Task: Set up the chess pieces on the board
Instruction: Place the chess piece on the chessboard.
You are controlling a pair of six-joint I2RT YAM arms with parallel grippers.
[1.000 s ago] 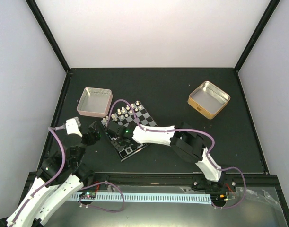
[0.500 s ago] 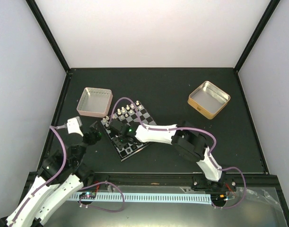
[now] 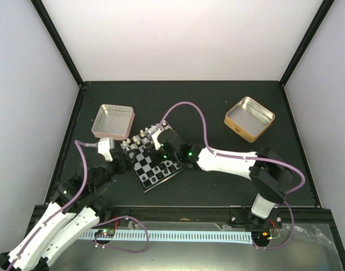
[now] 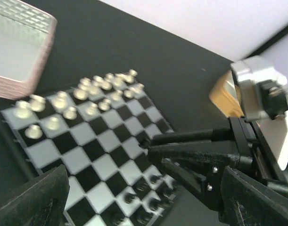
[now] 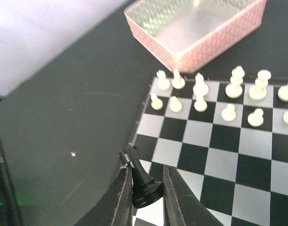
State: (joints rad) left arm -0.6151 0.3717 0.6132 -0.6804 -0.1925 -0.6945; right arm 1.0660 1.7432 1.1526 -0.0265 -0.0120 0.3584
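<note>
**Right fingers pinch a black piece at the board's side edge**

The right fingers (image 5: 126, 193) are pressed in on a small black chess piece (image 5: 144, 187) and clamp its base between them. The piece leans, its slim top tipped to the left in the right wrist view. It sits over the squares along one side edge of the small square chessboard of black and silvery-grey checks (image 5: 228, 136), a few ranks from the pale pieces. Whether its foot touches a square cannot be told.

The pale silvery-white chessmen (image 5: 200, 101) stand in two rows along the board edge nearest the pink rectangular tin (image 5: 195, 33). That tin lies open, just beside that edge. The black chessmen (image 4: 129, 198) stand along the opposite edge, and they are blurred in the left wrist view.

The left fingers (image 4: 37, 200) are spread wide, and the board shows between them in the left wrist view. From above they sit low, just beside the board's corner on the left arm's side. They are close to the right arm's tip but apart from it.

A gold square tin (image 3: 249, 117) lies open on the black desk (image 3: 206, 101), well apart from the board on the right.
</note>
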